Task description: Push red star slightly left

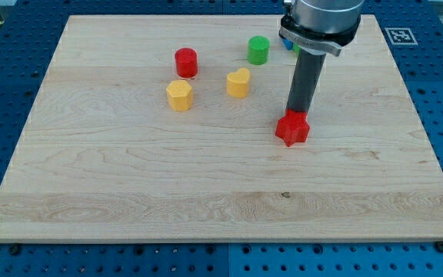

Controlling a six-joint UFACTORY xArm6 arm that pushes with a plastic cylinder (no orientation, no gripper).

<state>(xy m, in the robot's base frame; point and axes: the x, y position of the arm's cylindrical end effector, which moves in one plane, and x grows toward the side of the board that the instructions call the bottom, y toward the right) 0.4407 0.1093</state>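
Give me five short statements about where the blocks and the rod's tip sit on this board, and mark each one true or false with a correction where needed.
1. My tip sits right at the red star, on its upper edge in the view. True.
2. The red cylinder lies to the view's right of the red star. False: it lies toward the view's upper left of the star.
3. The green cylinder is nearer the view's top than the yellow heart. True.
4. The two yellow blocks touch each other. False: the yellow heart and the other yellow block lie apart, with bare wooden board between them.
5. The red star lies at the board's bottom edge. False: it sits near the middle, slightly to the view's right.
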